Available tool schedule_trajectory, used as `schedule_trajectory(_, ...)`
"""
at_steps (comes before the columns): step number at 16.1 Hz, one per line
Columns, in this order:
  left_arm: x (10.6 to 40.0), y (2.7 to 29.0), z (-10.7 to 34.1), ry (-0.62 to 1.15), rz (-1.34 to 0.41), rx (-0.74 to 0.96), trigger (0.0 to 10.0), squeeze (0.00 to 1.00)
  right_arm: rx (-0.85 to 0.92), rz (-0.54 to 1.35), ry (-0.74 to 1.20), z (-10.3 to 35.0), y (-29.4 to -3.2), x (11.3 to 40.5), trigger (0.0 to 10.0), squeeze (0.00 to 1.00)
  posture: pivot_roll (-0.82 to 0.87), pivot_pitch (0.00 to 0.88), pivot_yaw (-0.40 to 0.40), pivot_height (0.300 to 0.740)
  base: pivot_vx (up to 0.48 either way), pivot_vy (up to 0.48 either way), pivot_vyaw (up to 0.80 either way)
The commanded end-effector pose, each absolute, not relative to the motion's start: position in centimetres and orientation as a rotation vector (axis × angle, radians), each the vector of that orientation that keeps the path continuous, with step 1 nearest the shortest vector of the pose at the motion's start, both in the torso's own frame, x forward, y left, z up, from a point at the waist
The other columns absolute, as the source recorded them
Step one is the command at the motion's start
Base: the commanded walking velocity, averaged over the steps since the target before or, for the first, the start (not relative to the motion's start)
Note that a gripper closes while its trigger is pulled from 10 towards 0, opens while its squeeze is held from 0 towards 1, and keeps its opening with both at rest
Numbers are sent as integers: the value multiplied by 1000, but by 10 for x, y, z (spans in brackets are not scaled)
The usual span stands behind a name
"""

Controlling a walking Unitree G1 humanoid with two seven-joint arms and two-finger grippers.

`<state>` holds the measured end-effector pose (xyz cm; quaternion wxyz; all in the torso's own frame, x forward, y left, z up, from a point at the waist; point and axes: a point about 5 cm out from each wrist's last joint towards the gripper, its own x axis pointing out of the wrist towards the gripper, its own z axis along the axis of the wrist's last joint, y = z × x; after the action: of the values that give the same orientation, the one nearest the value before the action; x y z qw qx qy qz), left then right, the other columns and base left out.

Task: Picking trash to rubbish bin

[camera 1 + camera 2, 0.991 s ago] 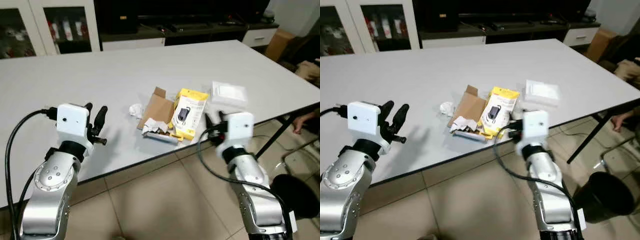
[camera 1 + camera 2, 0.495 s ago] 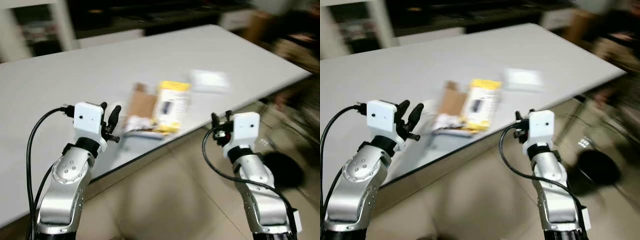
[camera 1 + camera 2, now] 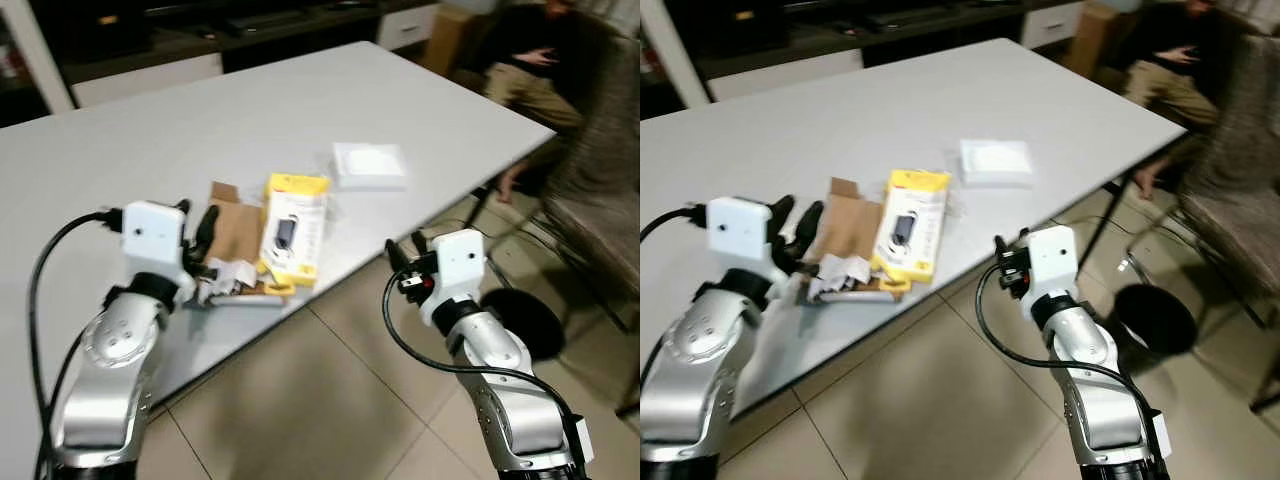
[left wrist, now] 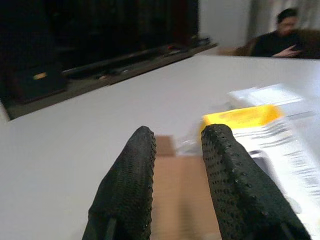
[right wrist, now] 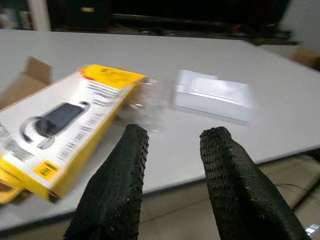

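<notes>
Trash pile sat near the table edge, black bin [image 3: 1152, 318] on the floor past the right arm.

From my seat I couldn't see into the bin. The yellow package [image 3: 292, 226], flat brown cardboard [image 3: 233, 224] and crumpled paper [image 3: 840, 271] lay bunched together, white box [image 3: 369, 164] apart. Left gripper [image 4: 177, 150] hovered over the cardboard, fingers narrowly parted, holding nothing; right gripper [image 5: 172, 150] likewise, just off the table [image 3: 150, 130] edge.

The table [image 3: 150, 130] looked smooth and matt white; the yellow package [image 3: 292, 226] was glossy printed card; the brown box [image 3: 232, 228] was dull cardboard; the fingers [image 5: 234, 187] were rough, dimpled black.
</notes>
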<state>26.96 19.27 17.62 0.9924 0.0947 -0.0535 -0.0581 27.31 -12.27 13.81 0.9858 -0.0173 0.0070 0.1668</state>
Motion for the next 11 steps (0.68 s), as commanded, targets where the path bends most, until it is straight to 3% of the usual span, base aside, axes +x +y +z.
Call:
schedule_trajectory(1, 266, 195, 177, -110, -105, 197, 10000, 0, -32, 358, 32, 138, -123, 272, 10000, 0, 58, 41, -77, 740, 352, 0, 0)
schedule_trajectory(11, 254, 203, 177, -84, -92, 212, 10000, 0, -33, 414, 50, 130, -113, 268, 10000, 0, 98, 33, -80, 740, 350, 0, 0)
